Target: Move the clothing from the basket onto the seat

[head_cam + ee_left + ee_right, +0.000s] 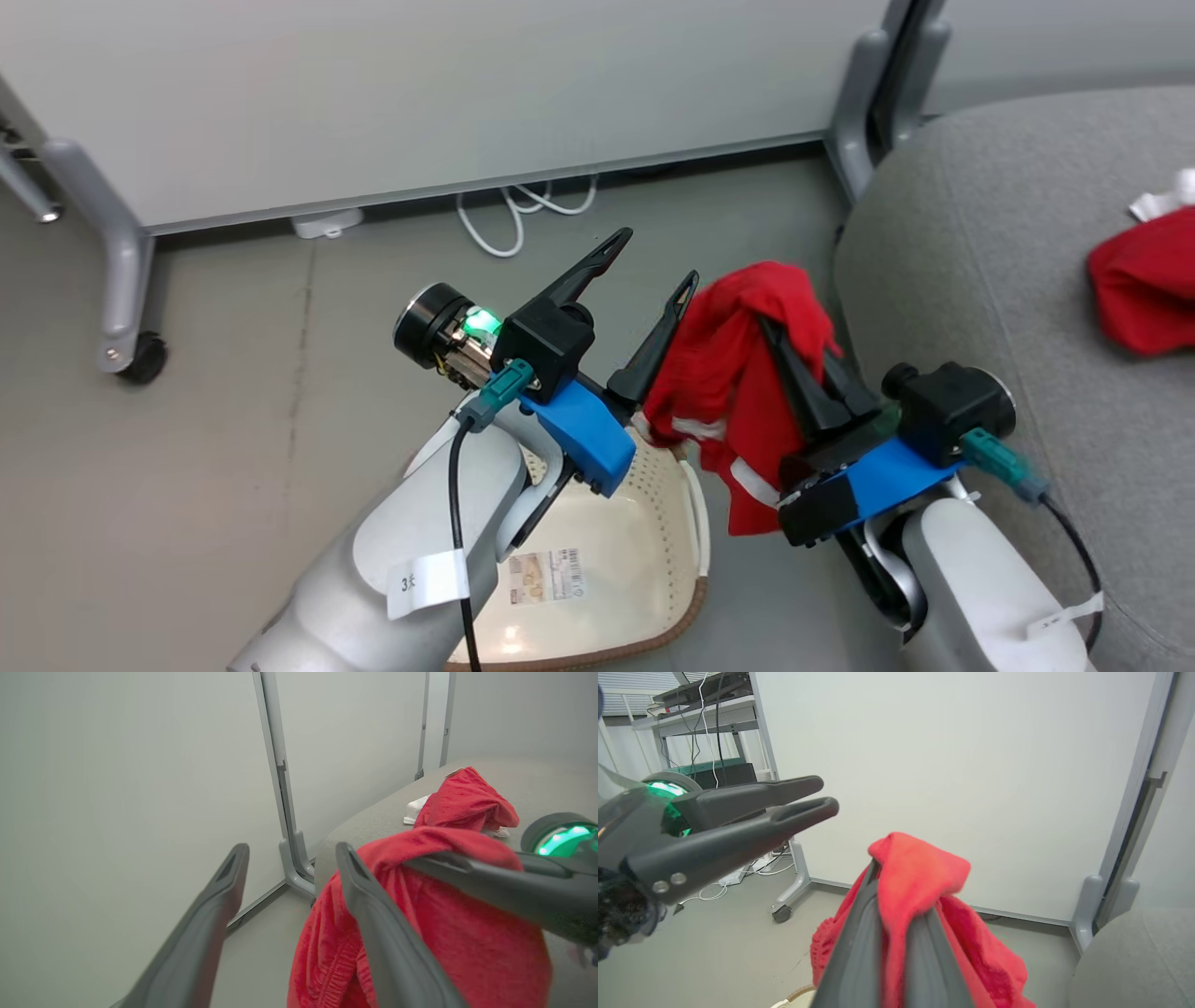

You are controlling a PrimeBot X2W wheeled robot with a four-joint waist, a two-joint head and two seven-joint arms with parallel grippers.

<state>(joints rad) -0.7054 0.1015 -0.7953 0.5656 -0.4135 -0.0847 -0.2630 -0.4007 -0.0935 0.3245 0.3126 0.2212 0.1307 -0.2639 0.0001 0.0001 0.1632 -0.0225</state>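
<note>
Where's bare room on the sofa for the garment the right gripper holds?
Bare: the sofa stretch between its rounded corner and the red garment lying on it. Crowded: above the basket, where the open left gripper flanks the held garment in the right gripper.

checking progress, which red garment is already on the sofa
The garment at the head view's far right: it lies on the sofa. The other garment hangs in the air, pinched in the right claw.

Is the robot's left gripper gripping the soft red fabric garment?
No, the left gripper stands open beside the garment, which the right gripper clamps.
</note>
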